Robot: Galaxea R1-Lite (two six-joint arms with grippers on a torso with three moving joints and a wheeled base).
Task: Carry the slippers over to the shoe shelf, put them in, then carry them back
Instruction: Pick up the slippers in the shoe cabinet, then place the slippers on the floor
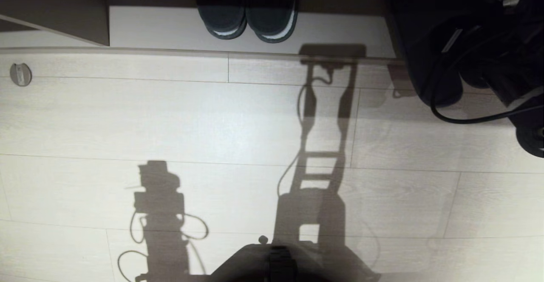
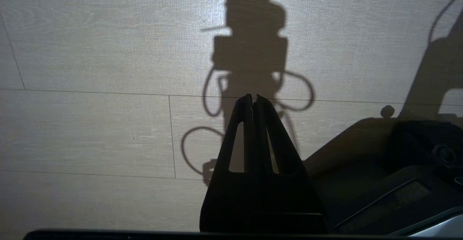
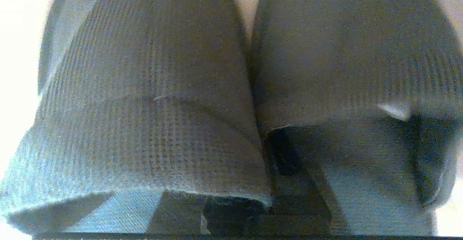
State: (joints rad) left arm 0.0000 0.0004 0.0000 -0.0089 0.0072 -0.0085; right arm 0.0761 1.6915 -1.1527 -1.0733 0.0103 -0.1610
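The slippers [image 3: 152,99] are seen side by side in the right wrist view, filling it, their long axes parallel and their rounded toes directed away from the camera. The right claw [image 3: 285,160] is clamped together on their inner edges at the openings. In the head view the right arm [image 1: 476,44] is seen at the far right, beside the shoe shelf [image 1: 161,29], where a darker, white-edged pair [image 1: 248,16] is stood. The left claw [image 2: 253,101] is held shut, empty, above the floor [image 2: 90,52].

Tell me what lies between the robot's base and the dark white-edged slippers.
Head view: only pale wood-grain floor, crossed by the robot's shadows, lies between the base and the dark slippers.
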